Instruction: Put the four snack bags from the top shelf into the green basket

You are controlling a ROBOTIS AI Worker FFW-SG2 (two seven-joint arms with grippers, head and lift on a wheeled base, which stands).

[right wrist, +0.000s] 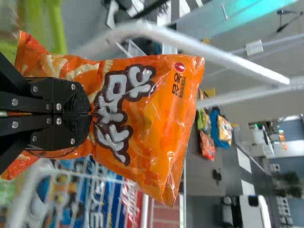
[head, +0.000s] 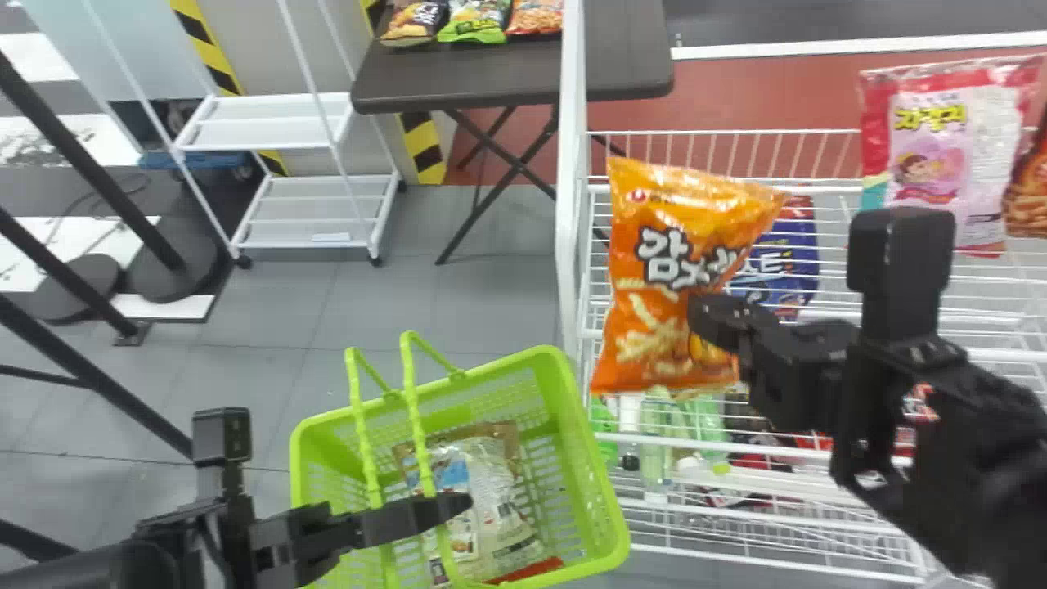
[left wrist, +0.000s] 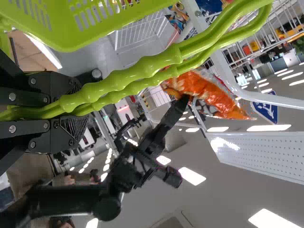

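The left tool [left wrist: 73,108] pinches the handles [left wrist: 142,67] of the basket [head: 577,417], likely to steady it, while the right tool [right wrist: 90,114] pinches the orange bag [head: 654,270] near the rack [head: 570,204]'s left edge, probably raised to clear the rim [head: 609,499].

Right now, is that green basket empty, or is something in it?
Not empty: pale packages lie inside the green basket, seen through its open top. The orange bag is outside it, held up beside the rack.

The bag [head: 642,307] is orange, the basket [head: 595,470] green, the tape [head: 206,45] striped yellow-black.
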